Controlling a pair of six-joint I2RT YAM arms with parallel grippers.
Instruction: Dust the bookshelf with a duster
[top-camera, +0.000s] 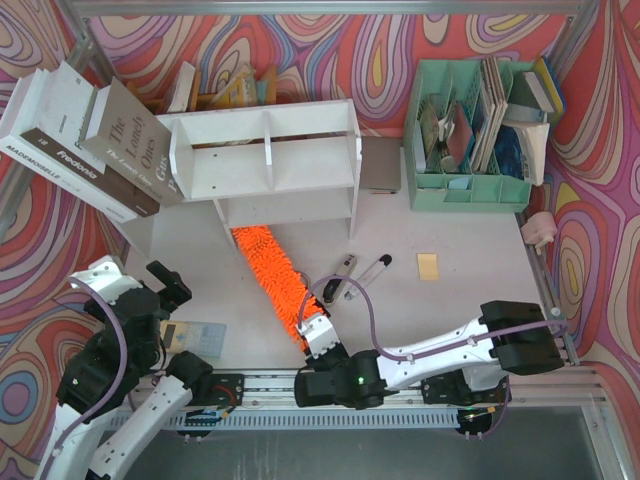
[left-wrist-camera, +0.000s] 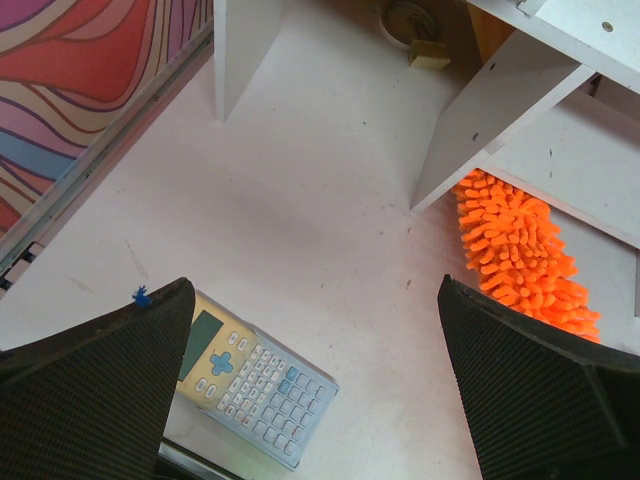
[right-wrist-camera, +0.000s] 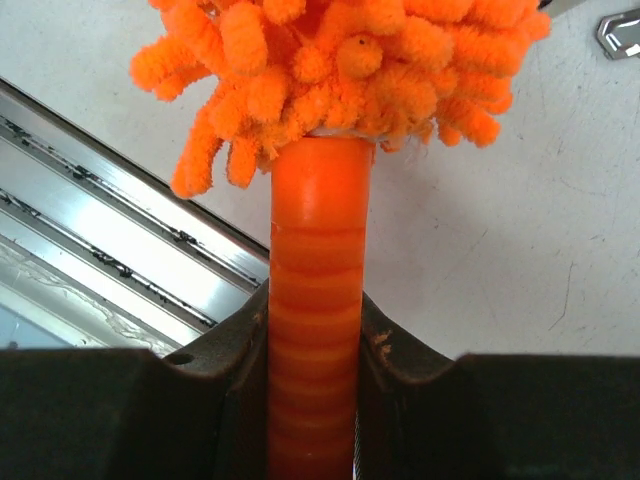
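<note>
Orange chenille marks my target. At 8 o'clock my left jaws hang wide apart above the tabletop (top-camera: 450, 300), gripping nothing, with a calculator (top-camera: 195, 335) lying just beside them at their 4 o'clock. The bookshelf (top-camera: 270, 160) stands at 11 o'clock. The duster (top-camera: 270, 275) lies flat, its far tip at the bookshelf's foot, slanting down to 6 o'clock, where my right jaws are clamped on its handle (right-wrist-camera: 318, 300).
</note>
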